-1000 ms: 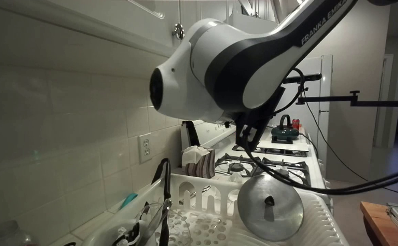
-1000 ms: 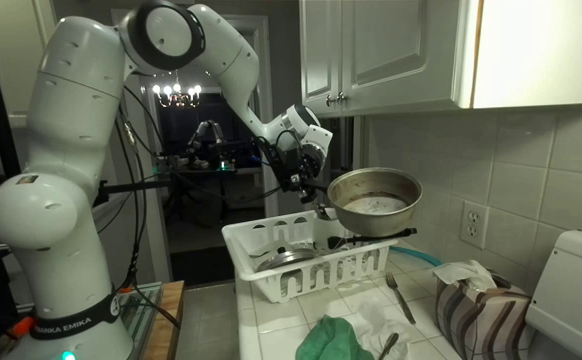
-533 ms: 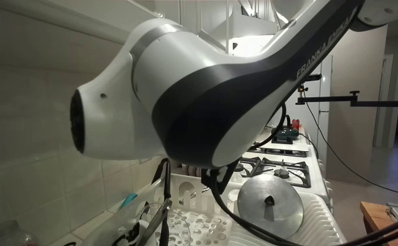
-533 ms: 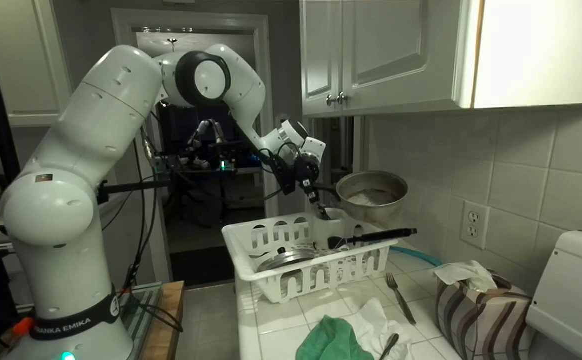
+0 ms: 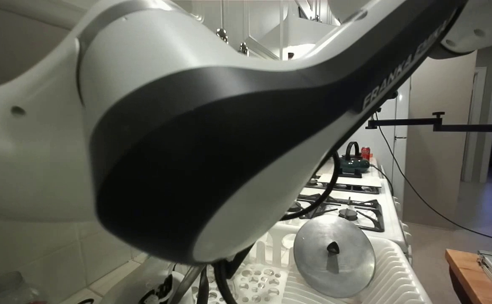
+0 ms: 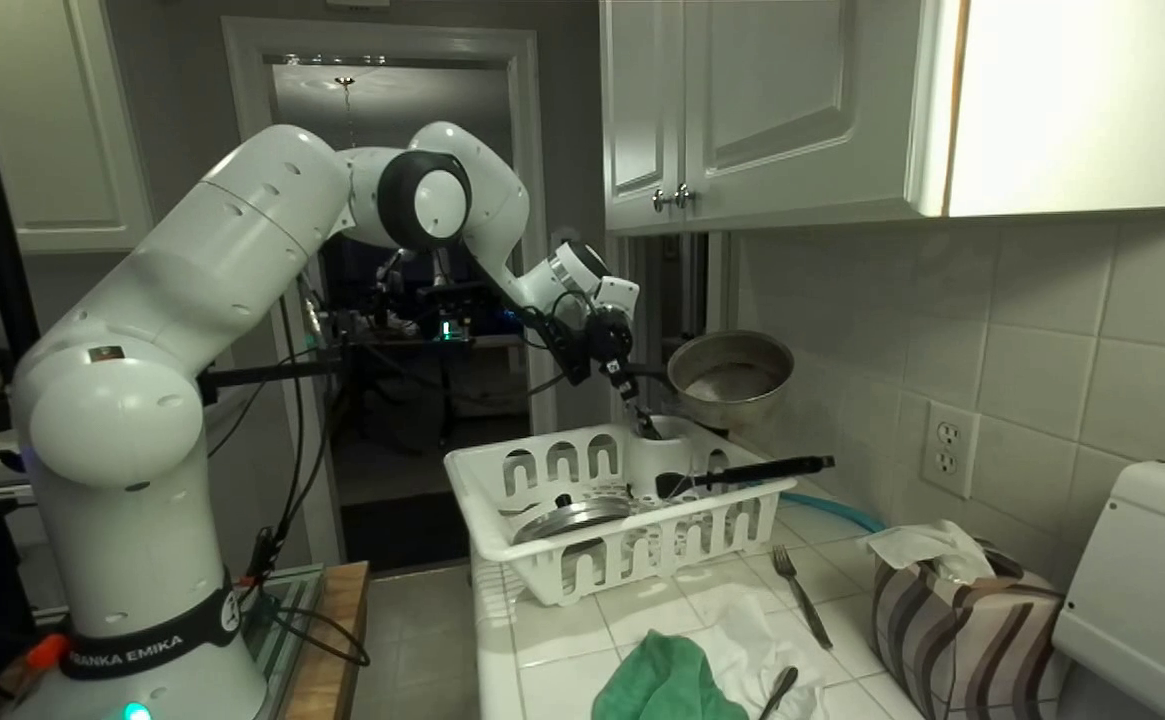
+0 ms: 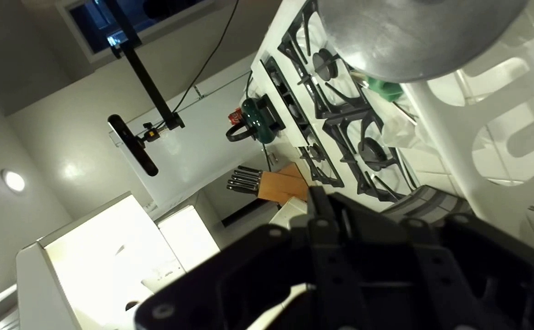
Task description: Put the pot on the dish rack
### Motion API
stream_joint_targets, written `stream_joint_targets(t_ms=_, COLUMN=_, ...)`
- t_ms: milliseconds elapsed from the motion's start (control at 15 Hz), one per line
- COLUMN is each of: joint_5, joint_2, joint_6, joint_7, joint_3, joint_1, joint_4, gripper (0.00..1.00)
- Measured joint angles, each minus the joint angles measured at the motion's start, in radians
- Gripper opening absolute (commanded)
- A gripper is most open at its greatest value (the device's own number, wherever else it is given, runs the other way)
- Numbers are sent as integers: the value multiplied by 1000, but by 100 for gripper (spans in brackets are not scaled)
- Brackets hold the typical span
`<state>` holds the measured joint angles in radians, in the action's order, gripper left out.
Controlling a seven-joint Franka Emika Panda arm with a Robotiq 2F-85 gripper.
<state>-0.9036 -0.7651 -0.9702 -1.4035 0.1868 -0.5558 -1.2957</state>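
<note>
The silver pot (image 6: pixel 727 378) is in the air in an exterior view, past the far right part of the white dish rack (image 6: pixel 540 578), with its opening tilted towards that camera. My gripper (image 6: pixel 627 380) is shut on the pot's dark handle, left of the bowl. The rack also shows in an exterior view (image 5: pixel 391 270) and in the wrist view (image 7: pixel 450 151). The arm covers the gripper in that exterior view, and the pot does not show there. In the wrist view the gripper's fingers (image 7: pixel 335 215) are close together; the pot's bowl is not visible.
A domed lid (image 6: pixel 577 515) lies in the rack. A white cup (image 6: pixel 657 460) and a black-handled utensil (image 6: pixel 767 470) are in it too. The tiled wall and upper cabinet (image 6: pixel 792 120) are on the right. A green cloth (image 6: pixel 667 680) and tissue box (image 6: pixel 962 620) are nearer.
The arm has reached further out and lower over the rack. The pot has moved away to the far end and slightly left in an exterior view. The lid and rack have not moved.
</note>
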Motion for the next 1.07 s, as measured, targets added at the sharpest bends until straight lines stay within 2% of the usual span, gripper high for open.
stream_joint_targets(t_ms=200, joint_5=11, joint_2=-44, joint_6=-22, joint_7=-42, joint_3=-1, joint_1=-24, joint_4=69, gripper=1)
stream_joint_targets(t_ms=267, joint_5=20, joint_2=-56, joint_6=-38, joint_7=-59, joint_3=-1, joint_1=-28, joint_4=84, gripper=5)
stream_joint_targets(t_ms=1067, joint_5=21, joint_2=-65, joint_6=-43, joint_7=-56, joint_3=-11, joint_1=-33, joint_4=87, gripper=5)
